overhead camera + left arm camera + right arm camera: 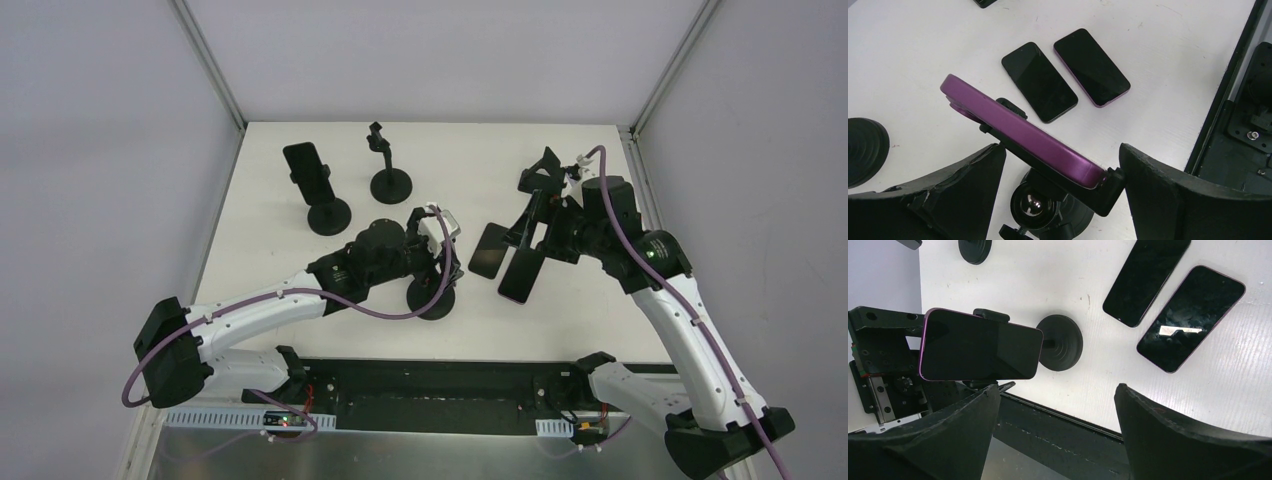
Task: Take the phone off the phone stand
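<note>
Near edge, front stand (432, 297): purple phone (1018, 132) sits clamped in it, so your removal isn't done.
Left tool (1060, 155): fingers spread either side of that phone, gripping nothing.
Right tool (1056, 390): spread, empty.
Mid desk (460, 160): black phone (1038, 82) and pink-rimmed phone (1091, 67) lie flat, likely finished.
Far: rear phone (305, 165) on rear stand (328, 215).
Hidden: overhead, your left arm (290, 300) covers the purple phone; finger contact unclear.

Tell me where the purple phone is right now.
Left wrist view: the purple phone sits clamped in its stand, between the open fingers of the left gripper, left of two flat phones.
</note>
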Robot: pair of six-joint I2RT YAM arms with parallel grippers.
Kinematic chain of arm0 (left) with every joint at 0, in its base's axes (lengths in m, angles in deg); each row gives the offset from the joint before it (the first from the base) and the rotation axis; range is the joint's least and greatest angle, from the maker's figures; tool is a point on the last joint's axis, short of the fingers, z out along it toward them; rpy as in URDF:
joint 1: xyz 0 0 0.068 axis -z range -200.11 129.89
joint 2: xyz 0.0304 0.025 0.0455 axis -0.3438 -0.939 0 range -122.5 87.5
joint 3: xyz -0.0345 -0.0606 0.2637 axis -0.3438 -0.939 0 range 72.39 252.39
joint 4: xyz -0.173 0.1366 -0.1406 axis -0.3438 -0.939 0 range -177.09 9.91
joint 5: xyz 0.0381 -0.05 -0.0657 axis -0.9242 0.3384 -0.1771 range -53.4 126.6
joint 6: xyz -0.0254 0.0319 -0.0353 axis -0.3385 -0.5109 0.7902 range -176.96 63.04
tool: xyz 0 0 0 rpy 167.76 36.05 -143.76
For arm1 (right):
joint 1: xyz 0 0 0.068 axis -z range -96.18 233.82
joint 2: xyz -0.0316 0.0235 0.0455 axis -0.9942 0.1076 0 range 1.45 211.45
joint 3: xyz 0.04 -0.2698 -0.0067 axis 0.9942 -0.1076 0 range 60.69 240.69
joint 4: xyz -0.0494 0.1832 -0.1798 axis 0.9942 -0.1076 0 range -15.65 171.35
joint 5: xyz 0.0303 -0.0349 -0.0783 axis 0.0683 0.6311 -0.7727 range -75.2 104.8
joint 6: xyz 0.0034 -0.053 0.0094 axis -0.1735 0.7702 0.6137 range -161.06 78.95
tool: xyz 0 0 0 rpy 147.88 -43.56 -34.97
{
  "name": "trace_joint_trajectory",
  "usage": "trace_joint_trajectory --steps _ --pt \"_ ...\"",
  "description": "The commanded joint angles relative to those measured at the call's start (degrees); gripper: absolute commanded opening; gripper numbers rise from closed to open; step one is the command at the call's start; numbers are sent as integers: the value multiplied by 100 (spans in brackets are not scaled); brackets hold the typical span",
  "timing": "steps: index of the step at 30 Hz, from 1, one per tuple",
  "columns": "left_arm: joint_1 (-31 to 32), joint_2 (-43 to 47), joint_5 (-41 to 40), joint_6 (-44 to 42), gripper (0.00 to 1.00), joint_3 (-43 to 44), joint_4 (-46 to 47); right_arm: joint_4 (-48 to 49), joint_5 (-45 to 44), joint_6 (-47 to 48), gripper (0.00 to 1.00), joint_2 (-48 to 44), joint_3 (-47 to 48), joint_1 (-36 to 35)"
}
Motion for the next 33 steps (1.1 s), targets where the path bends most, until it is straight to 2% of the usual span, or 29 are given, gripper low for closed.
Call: trace_joint_trajectory --steps 1,4,6,8,9,11,18,21,28,33 --pt "66 11 134 2 83 -40 241 62 31 25 88 -157 78 24" --pt "64 13 201 -37 69 -12 241 64 31 22 88 -156 68 30" --pt "53 2 300 -81 51 14 235 68 20 18 88 -161 56 26" --pt "55 19 380 -146 22 34 233 72 15 18 88 -160 51 32" --pt "53 34 376 -150 11 35 232 73 6 16 88 -159 54 25" --pt "35 83 401 -212 0 16 232 64 -38 22 88 -174 55 31" --pt "-57 361 1257 -635 0 -158 241 529 -464 9 94 -443 -225 32" --pt "-237 403 1928 -745 0 -193 238 1224 34 189 99 -655 -630 25" --pt "-710 322 3069 -826 0 -114 230 3512 852 385 99 -1040 -1845 31" --pt "-1019 185 3902 -943 0 5 231 4347 2241 767 99 -1014 -2187 18"
